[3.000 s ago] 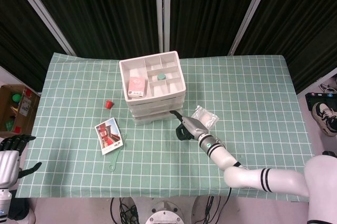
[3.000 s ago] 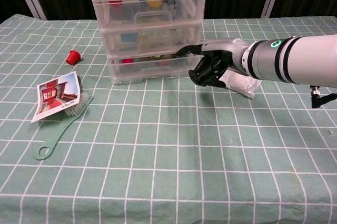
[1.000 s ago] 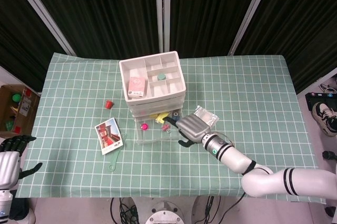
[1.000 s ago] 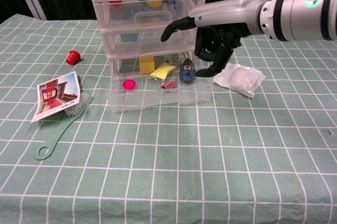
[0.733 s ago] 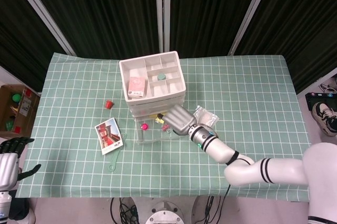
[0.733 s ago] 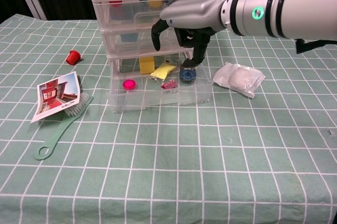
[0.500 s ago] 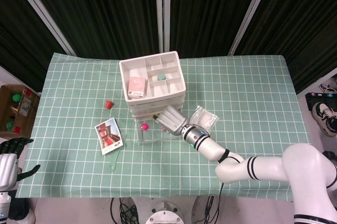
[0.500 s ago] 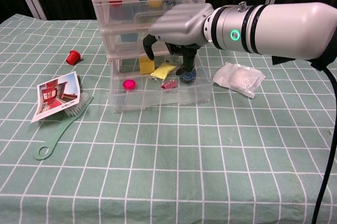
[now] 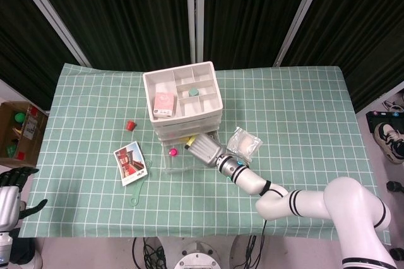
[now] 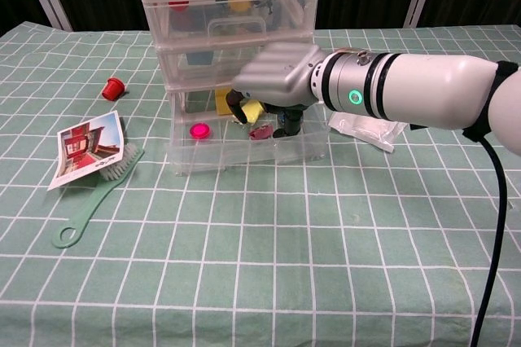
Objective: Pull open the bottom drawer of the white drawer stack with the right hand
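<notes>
The white drawer stack [image 9: 183, 100] [image 10: 232, 33] stands at mid-table. Its clear bottom drawer [image 9: 180, 163] [image 10: 244, 150] is pulled out toward me, showing a pink disc [image 10: 199, 129], a yellow packet [image 10: 252, 108] and other small items. My right hand [image 9: 203, 148] [image 10: 277, 78] hovers over the open drawer, palm down. Its dark fingers [image 10: 236, 107] dip inside on either side of the yellow packet, with no clear grip on anything. My left hand [image 9: 11, 194] hangs off the table at the lower left, holding nothing.
A clear plastic packet [image 9: 244, 143] [image 10: 370, 127] lies just right of the drawer. Left of the stack are a red cap [image 9: 130, 125] [image 10: 112, 87], a photo card [image 9: 129, 161] [image 10: 85, 147] and a green brush [image 10: 89, 200].
The bottom drawer has slid out from shut to open. My right hand then let go, swung left over the drawer and sank lower, its fingers now inside.
</notes>
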Controlling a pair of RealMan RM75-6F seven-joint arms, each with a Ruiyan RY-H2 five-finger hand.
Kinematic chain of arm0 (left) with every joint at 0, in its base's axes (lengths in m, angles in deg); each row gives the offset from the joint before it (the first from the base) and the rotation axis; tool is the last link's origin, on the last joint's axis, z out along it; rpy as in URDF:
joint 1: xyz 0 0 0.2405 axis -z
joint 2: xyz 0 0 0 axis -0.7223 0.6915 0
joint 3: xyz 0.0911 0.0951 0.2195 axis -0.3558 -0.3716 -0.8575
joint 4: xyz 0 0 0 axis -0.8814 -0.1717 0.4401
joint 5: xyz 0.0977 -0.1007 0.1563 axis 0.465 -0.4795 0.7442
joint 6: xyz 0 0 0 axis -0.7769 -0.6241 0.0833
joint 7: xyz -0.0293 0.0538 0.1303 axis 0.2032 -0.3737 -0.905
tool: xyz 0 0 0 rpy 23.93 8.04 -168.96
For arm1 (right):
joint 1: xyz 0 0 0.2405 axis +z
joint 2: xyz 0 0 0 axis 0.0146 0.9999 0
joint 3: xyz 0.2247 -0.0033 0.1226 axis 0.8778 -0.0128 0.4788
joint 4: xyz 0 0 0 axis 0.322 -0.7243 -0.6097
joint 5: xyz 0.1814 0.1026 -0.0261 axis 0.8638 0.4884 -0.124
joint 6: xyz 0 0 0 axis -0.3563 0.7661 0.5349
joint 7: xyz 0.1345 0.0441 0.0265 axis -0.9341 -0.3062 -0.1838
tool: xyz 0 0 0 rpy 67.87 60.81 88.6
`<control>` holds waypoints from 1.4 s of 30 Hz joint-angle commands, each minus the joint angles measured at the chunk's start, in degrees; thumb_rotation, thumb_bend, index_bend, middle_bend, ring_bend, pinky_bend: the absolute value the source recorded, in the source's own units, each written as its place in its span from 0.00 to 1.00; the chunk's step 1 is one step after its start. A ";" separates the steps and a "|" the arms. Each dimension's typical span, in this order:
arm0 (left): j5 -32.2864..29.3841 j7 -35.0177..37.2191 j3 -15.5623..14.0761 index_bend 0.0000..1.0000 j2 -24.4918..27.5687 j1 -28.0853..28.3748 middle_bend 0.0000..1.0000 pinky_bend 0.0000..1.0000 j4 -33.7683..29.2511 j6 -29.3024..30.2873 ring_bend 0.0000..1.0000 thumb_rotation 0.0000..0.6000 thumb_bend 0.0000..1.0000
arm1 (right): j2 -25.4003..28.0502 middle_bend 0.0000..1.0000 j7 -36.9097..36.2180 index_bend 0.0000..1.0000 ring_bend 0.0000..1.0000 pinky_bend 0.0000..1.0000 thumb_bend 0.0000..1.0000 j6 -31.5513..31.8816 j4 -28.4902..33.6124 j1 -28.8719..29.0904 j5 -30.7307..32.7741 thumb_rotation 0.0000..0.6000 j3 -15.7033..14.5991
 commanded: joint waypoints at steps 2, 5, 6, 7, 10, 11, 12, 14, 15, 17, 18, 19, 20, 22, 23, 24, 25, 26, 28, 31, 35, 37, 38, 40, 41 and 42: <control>-0.02 0.18 0.00 0.28 -0.10 -0.06 0.25 0.20 0.22 -0.03 0.19 1.00 0.03 | -1.31 0.92 -1.19 0.40 0.95 0.99 0.22 -0.07 -2.08 -0.78 -1.73 1.00 0.03; -0.06 0.39 0.03 0.28 -0.17 -0.15 0.25 0.20 0.40 0.01 0.19 1.00 0.03 | -1.80 0.92 -1.88 0.42 0.95 0.99 0.23 -0.39 -3.13 -1.13 -2.50 1.00 0.27; -0.08 0.47 0.03 0.28 -0.20 -0.17 0.25 0.20 0.49 0.00 0.19 1.00 0.03 | -1.95 0.92 -2.10 0.42 0.95 0.99 0.24 -0.64 -3.48 -1.22 -2.71 1.00 0.37; -0.06 0.49 0.02 0.28 -0.23 -0.18 0.25 0.20 0.55 0.00 0.19 1.00 0.03 | -2.06 0.93 -2.25 0.43 0.95 0.99 0.24 -0.79 -3.75 -1.28 -2.90 1.00 0.45; -0.02 0.64 0.02 0.28 -0.33 -0.25 0.25 0.20 0.71 0.06 0.19 1.00 0.03 | -2.53 0.93 -3.03 0.45 0.96 0.99 0.27 -0.94 -4.56 -1.60 -3.75 1.00 0.74; -0.03 0.65 0.00 0.28 -0.35 -0.28 0.25 0.20 0.74 0.04 0.19 1.00 0.03 | -2.63 0.93 -3.23 0.45 0.96 0.99 0.28 -1.04 -4.78 -1.70 -3.94 1.00 0.79; -0.05 0.64 -0.02 0.28 -0.35 -0.31 0.25 0.20 0.78 0.02 0.19 1.00 0.03 | -2.72 0.93 -3.32 0.46 0.96 0.99 0.28 -1.06 -5.02 -1.79 -4.16 1.00 0.84; -0.09 0.68 -0.01 0.28 -0.40 -0.36 0.25 0.20 0.85 0.03 0.19 1.00 0.03 | -2.89 0.93 -3.42 0.46 0.96 0.99 0.28 -1.13 -5.50 -1.97 -4.63 1.00 0.95; -0.10 0.76 0.00 0.28 -0.42 -0.38 0.25 0.20 0.86 0.04 0.19 1.00 0.03 | -2.96 0.93 -3.52 0.46 0.96 0.99 0.29 -1.20 -5.63 -2.06 -4.76 1.00 1.04; -0.07 0.83 0.04 0.28 -0.46 -0.39 0.25 0.20 0.95 0.08 0.19 1.00 0.03 | -3.14 0.93 -3.62 0.46 0.96 0.99 0.29 -1.31 -5.99 -2.24 -5.15 1.00 1.13; -0.03 0.85 0.04 0.28 -0.48 -0.40 0.25 0.20 0.99 0.11 0.19 1.00 0.03 | -3.22 0.93 -3.62 0.47 0.96 0.99 0.29 -1.33 -6.13 -2.31 -5.37 1.00 1.13; 0.02 0.90 0.06 0.28 -0.50 -0.38 0.25 0.20 1.02 0.12 0.19 1.00 0.03 | -3.35 0.93 -3.65 0.49 0.96 0.99 0.29 -1.26 -6.34 -2.44 -5.73 1.00 1.14; 0.04 0.91 0.07 0.28 -0.50 -0.37 0.25 0.20 1.04 0.10 0.19 1.00 0.03 | -3.47 0.93 -3.69 0.50 0.96 0.99 0.29 -1.14 -6.52 -2.55 -6.02 1.00 1.16; 0.09 0.89 0.08 0.28 -0.48 -0.36 0.25 0.20 1.06 0.11 0.19 1.00 0.03 | -3.74 0.94 -4.00 0.56 0.96 1.00 0.31 -0.64 -6.90 -2.90 -6.78 1.00 1.27; 0.09 0.91 0.09 0.28 -0.47 -0.38 0.25 0.20 1.05 0.13 0.19 1.00 0.03 | -3.85 0.94 -4.28 0.59 0.96 1.00 0.32 -0.36 -7.02 -3.08 -7.17 1.00 1.36; 0.10 0.94 0.09 0.28 -0.47 -0.40 0.25 0.20 1.05 0.16 0.19 1.00 0.03 | -3.93 0.94 -4.60 0.62 0.97 1.00 0.34 -0.06 -7.11 -3.26 -7.60 1.00 1.45; 0.11 0.94 0.11 0.28 -0.46 -0.42 0.25 0.20 1.06 0.21 0.19 1.00 0.03 | -4.00 0.95 -5.11 0.65 0.97 1.00 0.35 0.45 -7.20 -3.50 -8.27 1.00 1.60; 0.12 0.93 0.12 0.28 -0.45 -0.43 0.25 0.20 1.07 0.23 0.19 1.00 0.03 | -4.06 0.95 -5.50 0.67 0.97 1.00 0.35 0.88 -7.27 -3.68 -8.85 1.00 1.69; 0.17 0.90 0.11 0.28 -0.41 -0.42 0.25 0.20 1.02 0.20 0.19 1.00 0.03 | -4.10 0.95 -6.41 0.71 0.97 1.00 0.37 1.80 -7.36 -4.07 -10.11 1.00 1.92; 0.27 0.85 0.15 0.28 -0.39 -0.39 0.25 0.20 0.96 0.25 0.19 1.00 0.03 | -4.01 0.96 -7.65 0.76 0.98 1.00 0.39 3.19 -7.40 -4.56 -12.05 1.00 2.24; 0.36 0.81 0.20 0.28 -0.19 -0.45 0.25 0.20 0.85 0.43 0.19 1.00 0.03 | -2.61 0.96 -8.91 0.77 0.98 1.00 0.40 5.45 -5.43 -5.30 -14.35 1.00 2.90; 0.40 0.82 0.24 0.28 -0.02 -0.49 0.25 0.20 0.78 0.56 0.19 1.00 0.03 | -0.89 0.96 -9.38 0.77 0.98 1.00 0.40 7.53 -2.83 -5.97 -15.94 1.00 3.28; 0.43 0.82 0.26 0.28 0.05 -0.49 0.25 0.20 0.75 0.59 0.19 1.00 0.03 | 0.05 0.96 -9.59 0.77 0.98 1.00 0.40 8.50 -1.47 -6.34 -16.61 1.00 3.43; 0.56 0.78 0.32 0.28 0.18 -0.46 0.25 0.20 0.64 0.73 0.19 1.00 0.03 | 2.58 0.96 -10.14 0.77 0.98 1.00 0.40 10.75 2.16 -7.41 -17.97 1.00 3.76; 0.63 0.75 0.35 0.28 0.22 -0.45 0.25 0.20 0.58 0.81 0.19 1.00 0.03 | 3.75 0.96 -10.35 0.77 0.98 1.00 0.40 11.76 3.86 -7.94 -18.61 1.00 3.80; 0.71 0.73 0.37 0.28 0.23 -0.43 0.25 0.20 0.52 0.87 0.19 1.00 0.03 | 4.94 0.96 -10.53 0.77 0.98 1.00 0.40 12.78 5.60 -8.50 -19.35 1.00 3.77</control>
